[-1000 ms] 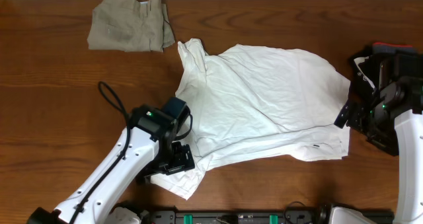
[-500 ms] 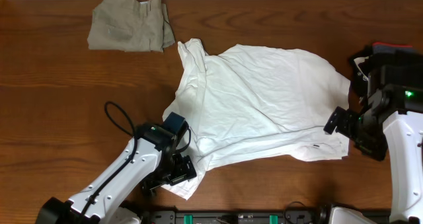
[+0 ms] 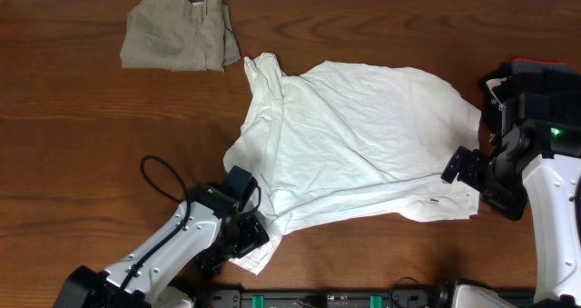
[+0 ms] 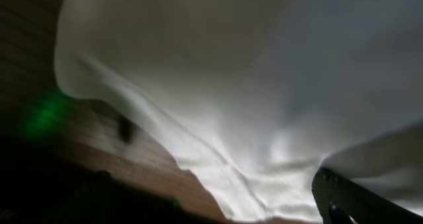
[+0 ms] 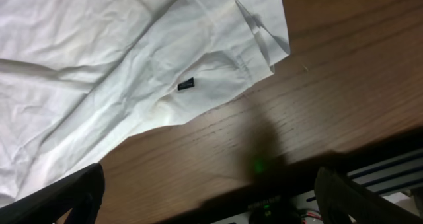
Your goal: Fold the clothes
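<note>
Your khaki cotton trousers (image 3: 172, 43) look folded; the rumpled white cotton T-shirt (image 3: 354, 135) lies unfolded, left pincer (image 3: 247, 238) and right pincer (image 3: 467, 181) both released at its near corners.

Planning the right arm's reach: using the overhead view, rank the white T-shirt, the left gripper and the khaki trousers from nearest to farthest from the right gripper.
1. The white T-shirt: its right hem lies right at the right gripper.
2. The left gripper: across the shirt, at its lower left corner.
3. The khaki trousers: farthest, at the upper left of the view.
</note>
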`<state>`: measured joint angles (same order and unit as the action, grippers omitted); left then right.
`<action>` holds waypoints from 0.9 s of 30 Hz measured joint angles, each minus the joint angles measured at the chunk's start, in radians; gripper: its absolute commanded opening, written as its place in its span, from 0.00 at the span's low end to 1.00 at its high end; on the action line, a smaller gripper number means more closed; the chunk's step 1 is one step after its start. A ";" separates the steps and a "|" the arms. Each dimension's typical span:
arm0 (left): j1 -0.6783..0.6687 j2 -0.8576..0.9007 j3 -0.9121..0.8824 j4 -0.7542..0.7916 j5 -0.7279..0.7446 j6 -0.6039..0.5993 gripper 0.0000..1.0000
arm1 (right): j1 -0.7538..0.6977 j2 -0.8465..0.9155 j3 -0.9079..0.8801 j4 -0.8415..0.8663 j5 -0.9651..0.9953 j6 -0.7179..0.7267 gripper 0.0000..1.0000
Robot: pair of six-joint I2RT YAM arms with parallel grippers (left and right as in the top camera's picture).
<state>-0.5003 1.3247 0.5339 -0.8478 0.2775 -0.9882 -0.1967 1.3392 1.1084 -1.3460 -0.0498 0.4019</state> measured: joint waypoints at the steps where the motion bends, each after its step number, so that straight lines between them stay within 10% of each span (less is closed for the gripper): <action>1: 0.000 0.000 -0.010 0.016 0.000 -0.011 0.98 | 0.000 0.000 0.000 0.003 -0.001 0.000 0.99; 5: 0.000 -0.011 -0.031 0.063 0.016 -0.029 0.97 | 0.000 0.000 0.000 0.016 -0.003 0.000 0.99; 19: 0.000 -0.032 -0.055 0.109 0.057 -0.119 0.32 | 0.002 0.000 -0.005 0.057 -0.005 0.040 0.87; 27: 0.000 -0.032 -0.057 0.118 0.068 -0.115 0.20 | 0.006 0.000 -0.130 0.229 0.044 0.141 0.93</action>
<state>-0.5003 1.2930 0.4770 -0.7300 0.3458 -1.1030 -0.1902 1.3392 0.9787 -1.1175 -0.0055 0.5430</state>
